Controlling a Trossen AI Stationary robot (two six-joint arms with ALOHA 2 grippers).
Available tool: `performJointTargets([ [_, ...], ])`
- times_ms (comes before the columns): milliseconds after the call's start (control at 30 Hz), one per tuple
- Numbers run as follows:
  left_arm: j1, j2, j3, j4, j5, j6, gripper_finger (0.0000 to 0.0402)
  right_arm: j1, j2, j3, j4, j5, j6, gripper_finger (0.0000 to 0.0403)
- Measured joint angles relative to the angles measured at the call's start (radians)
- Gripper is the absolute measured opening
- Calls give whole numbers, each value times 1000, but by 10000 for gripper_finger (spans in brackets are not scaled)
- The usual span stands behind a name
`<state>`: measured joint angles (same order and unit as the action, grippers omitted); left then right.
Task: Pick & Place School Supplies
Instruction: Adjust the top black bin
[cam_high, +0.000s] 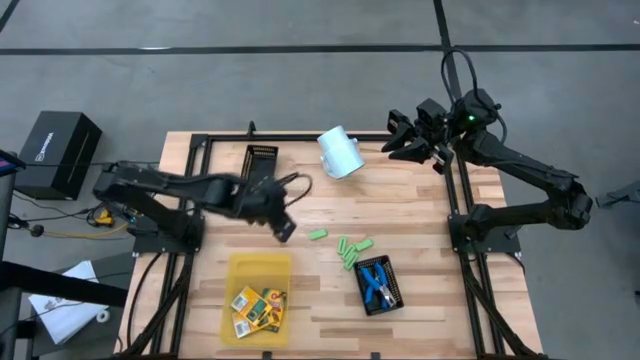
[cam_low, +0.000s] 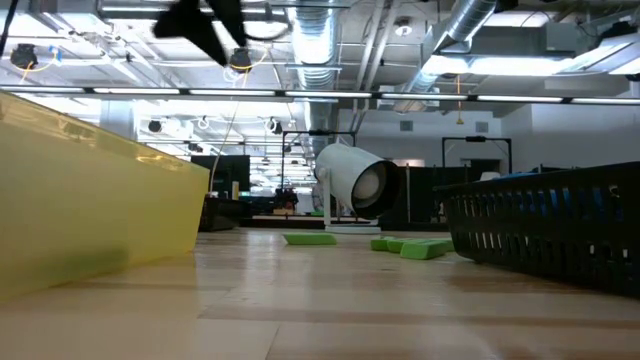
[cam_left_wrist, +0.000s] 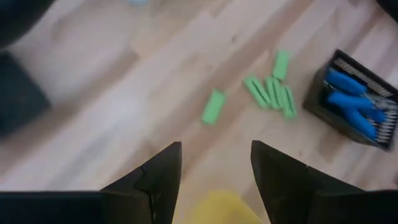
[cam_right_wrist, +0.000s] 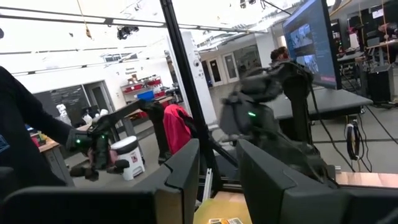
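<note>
Here the lone green piece (cam_high: 317, 235) lies just beside the open left gripper (cam_high: 284, 229).

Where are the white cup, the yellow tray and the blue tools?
white cup (cam_high: 340, 152), high view, on its side wall.
yellow tray (cam_high: 258, 268), high view, on its bare floor.
blue tools (cam_high: 375, 283), high view, on the handles.

Left gripper (cam_left_wrist: 214, 171) open, empty; right gripper (cam_right_wrist: 217, 163) apparently parted.
</note>
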<state>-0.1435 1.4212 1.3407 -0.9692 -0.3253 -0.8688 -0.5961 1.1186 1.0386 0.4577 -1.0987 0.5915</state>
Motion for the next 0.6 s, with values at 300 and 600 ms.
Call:
performJointTargets([
  [300,235,159,0,165,226,446,185,-36,0,0,-4,52,39,100],
  [600,244,345,0,175,343,602,185,-82,0,0,0,57,89,100],
])
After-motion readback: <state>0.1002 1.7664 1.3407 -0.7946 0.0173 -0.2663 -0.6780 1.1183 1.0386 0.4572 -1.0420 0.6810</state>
